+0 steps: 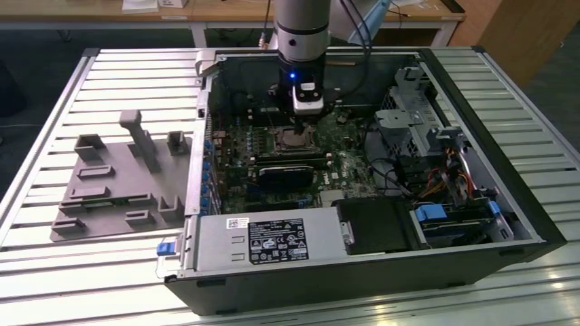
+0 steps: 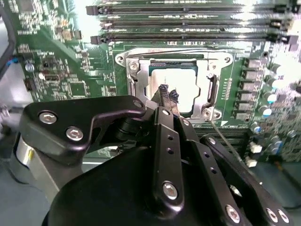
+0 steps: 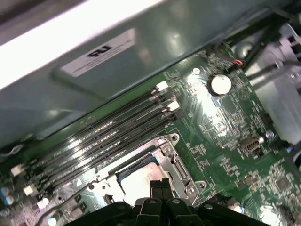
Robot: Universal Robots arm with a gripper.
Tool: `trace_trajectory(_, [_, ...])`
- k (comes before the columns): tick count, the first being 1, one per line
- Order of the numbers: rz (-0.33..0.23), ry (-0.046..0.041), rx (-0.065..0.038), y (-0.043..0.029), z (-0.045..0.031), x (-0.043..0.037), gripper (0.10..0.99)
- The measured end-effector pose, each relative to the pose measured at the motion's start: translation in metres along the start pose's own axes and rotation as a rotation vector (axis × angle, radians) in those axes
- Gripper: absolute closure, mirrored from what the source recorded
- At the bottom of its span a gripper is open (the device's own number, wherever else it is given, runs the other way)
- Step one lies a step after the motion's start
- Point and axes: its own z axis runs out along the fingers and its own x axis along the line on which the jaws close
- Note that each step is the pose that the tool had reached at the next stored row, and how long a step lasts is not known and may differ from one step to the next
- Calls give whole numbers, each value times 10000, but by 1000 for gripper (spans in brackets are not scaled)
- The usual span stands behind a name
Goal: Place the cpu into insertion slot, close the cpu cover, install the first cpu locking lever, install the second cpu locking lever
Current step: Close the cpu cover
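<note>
The cpu (image 2: 186, 84), a pale silver square, lies in the insertion slot (image 2: 214, 89) on the green board. The cpu cover (image 2: 174, 60), a metal frame, looks to lie flat around it. A thin wire lever (image 2: 188, 50) runs along one side of the socket, and a second wire lever (image 2: 225, 137) angles away from a corner. My gripper (image 2: 167, 92) hangs just over the cpu with its fingers together and nothing between them. The first wrist view has the cpu (image 3: 136, 181) and my gripper (image 3: 160, 184) above it. In the exterior view my gripper (image 1: 303, 123) is over the socket (image 1: 292, 140).
Long black memory slots (image 2: 188, 23) run beside the socket. A black card (image 1: 285, 175) stands close by in the open case. The power supply (image 1: 263, 241) and drive cage (image 1: 453, 217) take up the near side. A grey fixture plate (image 1: 118, 183) lies at the exterior view's left.
</note>
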Motion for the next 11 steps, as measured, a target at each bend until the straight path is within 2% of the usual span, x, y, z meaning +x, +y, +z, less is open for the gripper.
trace_trajectory(11, [-2010, -10, -54, 0, 8, 1, 984])
